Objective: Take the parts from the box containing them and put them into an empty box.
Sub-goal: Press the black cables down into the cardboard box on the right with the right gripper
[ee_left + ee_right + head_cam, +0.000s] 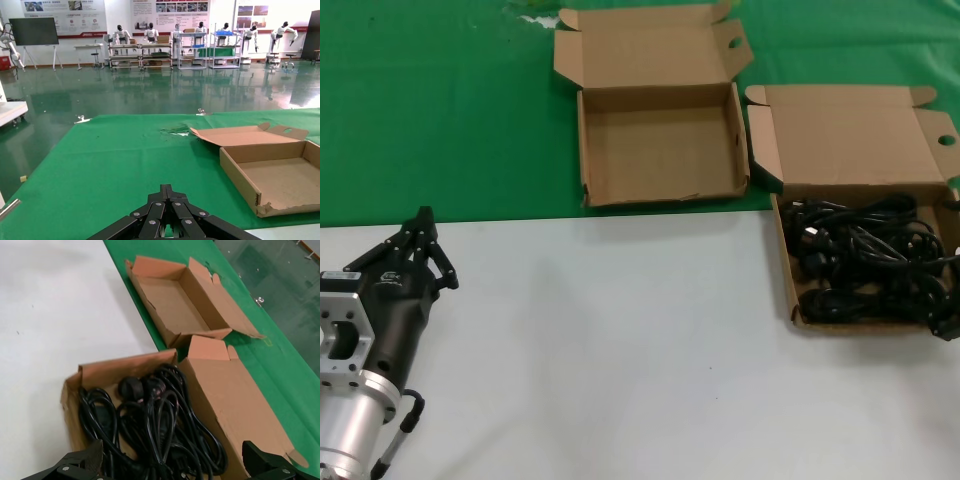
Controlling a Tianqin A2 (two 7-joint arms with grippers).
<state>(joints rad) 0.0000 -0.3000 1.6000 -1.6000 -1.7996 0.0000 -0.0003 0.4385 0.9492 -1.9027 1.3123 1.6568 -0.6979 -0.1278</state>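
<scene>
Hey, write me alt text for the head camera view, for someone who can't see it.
A tangle of black power cords fills an open brown cardboard box on the right; an empty brown cardboard box sits open on green cloth. The left gripper rests shut over the white table.

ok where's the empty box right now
In the head view, the empty squarer brown cardboard box sits open on the green cloth, just left of the wider cardboard box holding black cords.
</scene>
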